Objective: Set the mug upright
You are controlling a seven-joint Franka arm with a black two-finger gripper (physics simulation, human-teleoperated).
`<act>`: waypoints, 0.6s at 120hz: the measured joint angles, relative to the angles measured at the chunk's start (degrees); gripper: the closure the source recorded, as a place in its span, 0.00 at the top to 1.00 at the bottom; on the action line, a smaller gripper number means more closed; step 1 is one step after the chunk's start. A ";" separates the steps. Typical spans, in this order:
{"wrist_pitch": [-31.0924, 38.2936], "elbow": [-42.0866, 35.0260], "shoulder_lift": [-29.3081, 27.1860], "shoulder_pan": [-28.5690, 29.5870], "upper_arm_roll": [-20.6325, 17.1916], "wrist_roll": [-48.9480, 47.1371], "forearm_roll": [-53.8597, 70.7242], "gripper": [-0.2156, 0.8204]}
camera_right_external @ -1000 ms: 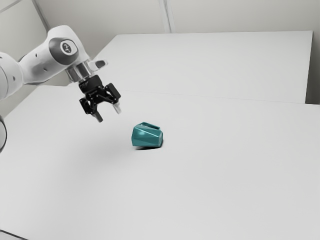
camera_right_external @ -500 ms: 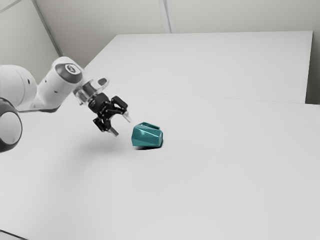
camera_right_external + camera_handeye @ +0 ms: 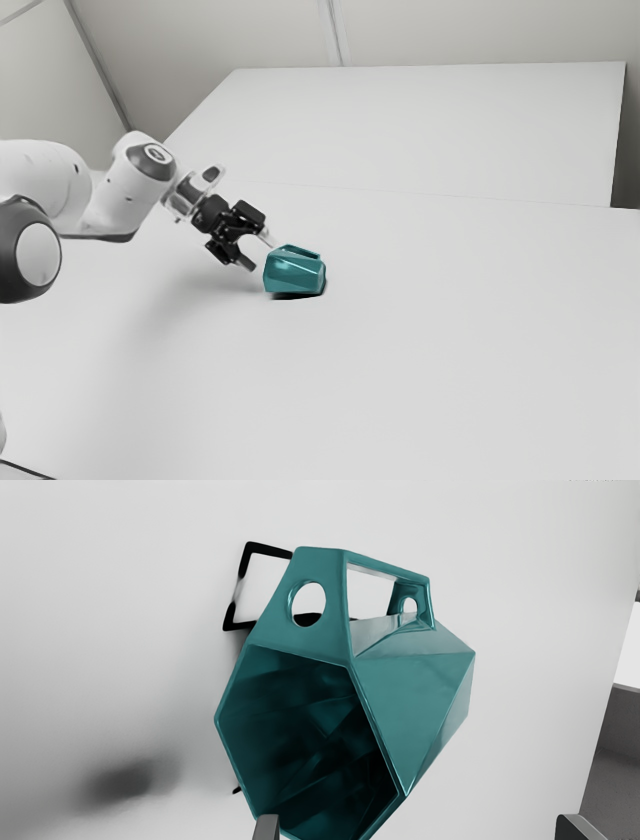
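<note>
In the exterior view my black gripper [image 3: 262, 254] is close beside the teal mug [image 3: 294, 271], on the mug's side toward the exterior view's left. The mug lies on its side on the white table, its handle raised. In the wrist view the angular mug [image 3: 400, 695] turns its dark mouth toward my hand. My gripper [image 3: 417, 827] is open, its fingers wide apart; one fingertip [image 3: 266, 826] overlaps the mouth's rim, and I cannot tell whether it touches. The other finger stands off to the side of the mug.
The white table [image 3: 430, 350] extends around the mug. Behind it, in the exterior view, rises a pale flat panel [image 3: 420, 130]. Soft shadows of the arm fall on the tabletop beside the mug.
My gripper has come down and toward the exterior view's right, closer to the mug, and my hand has tilted. The mug lies where it was.
</note>
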 joint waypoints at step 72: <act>3.37 -1.29 1.04 -2.12 -2.35 8.45 -3.77 0.72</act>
